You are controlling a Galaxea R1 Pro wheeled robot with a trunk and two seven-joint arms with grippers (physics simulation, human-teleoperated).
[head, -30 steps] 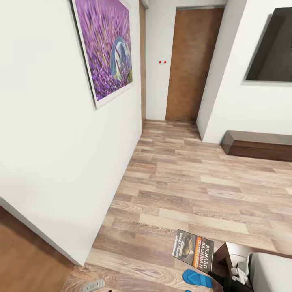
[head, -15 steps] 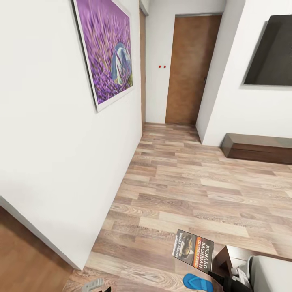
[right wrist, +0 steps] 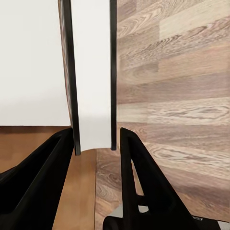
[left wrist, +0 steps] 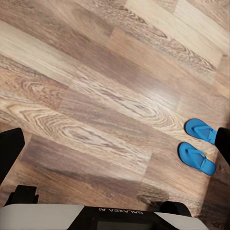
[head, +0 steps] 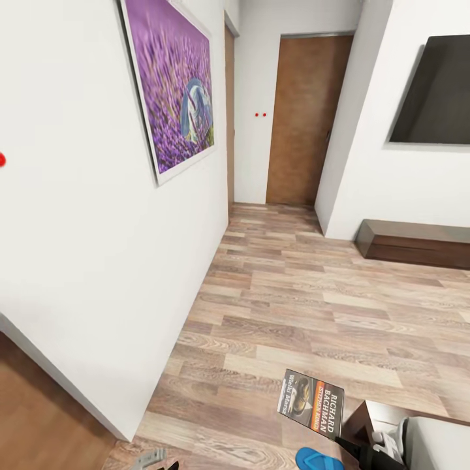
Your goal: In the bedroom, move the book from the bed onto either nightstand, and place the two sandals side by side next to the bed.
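The book (head: pixel 311 403) stands between the right gripper's (right wrist: pixel 96 143) fingers, above the plank floor (head: pixel 313 294). One sandal (head: pixel 318 459) lies on the floor just below the book; beside it lies the second sandal (left wrist: pixel 196 158), ahead of the left gripper (head: pixel 156 460).

Cut off at the edges, or hidden behind the arm

In the head view only the toe end of one blue sandal (head: pixel 320 459) clears the bottom edge, the right gripper (head: pixel 369 455) is cropped there too (a fingertip seen at the book's lower corner), and the bed (head: pixel 436 444) shows just a corner. The left gripper (head: pixel 156 460) is a sliver at that edge, so its jaws cannot be judged. In the left wrist view a dark finger (left wrist: pixel 223 143) covers one sandal's end. The book (right wrist: pixel 92 76) runs off the top of the right wrist view.
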